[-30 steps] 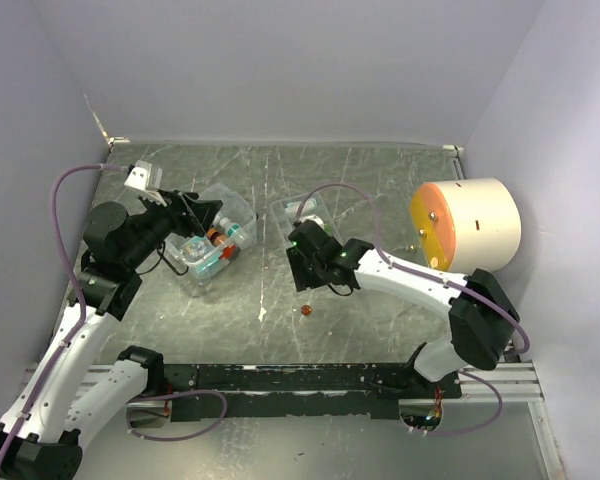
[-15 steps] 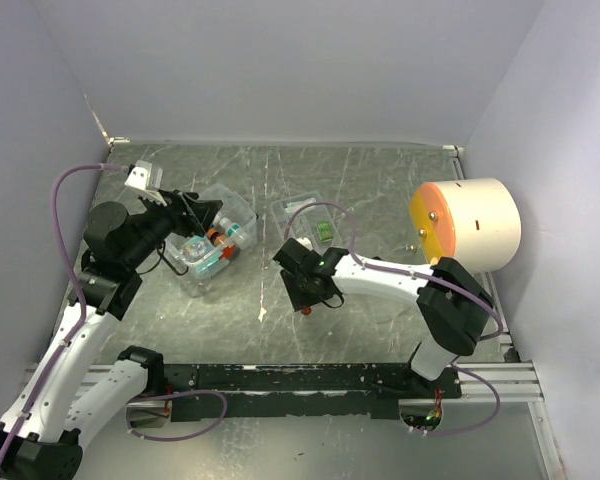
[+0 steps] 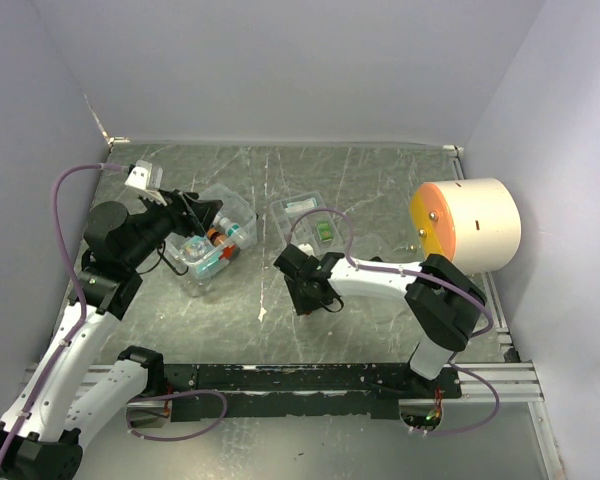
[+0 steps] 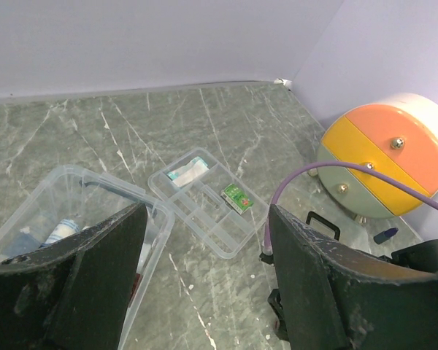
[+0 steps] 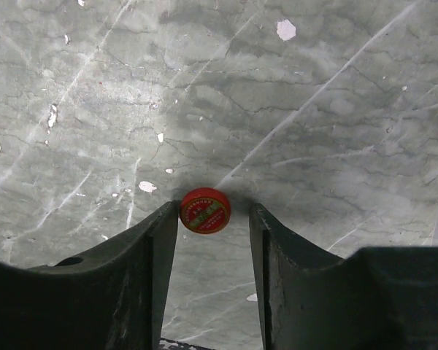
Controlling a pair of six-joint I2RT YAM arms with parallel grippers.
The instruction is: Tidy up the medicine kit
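Toward the back left of the bench [image 3: 380, 180], the medicine kit's clear box [image 3: 242, 212] holds small bottles [image 3: 218, 240]; its divided tray [image 3: 305, 215] lies just right of it, apart, with a green packet [image 4: 236, 197] in one compartment. Nearer than the tray, the right fingers [image 5: 131, 292] are spread, straddling a small red tin [image 5: 204, 211] on the bench. The left fingers [image 4: 80, 292] hang spread and empty over the box.
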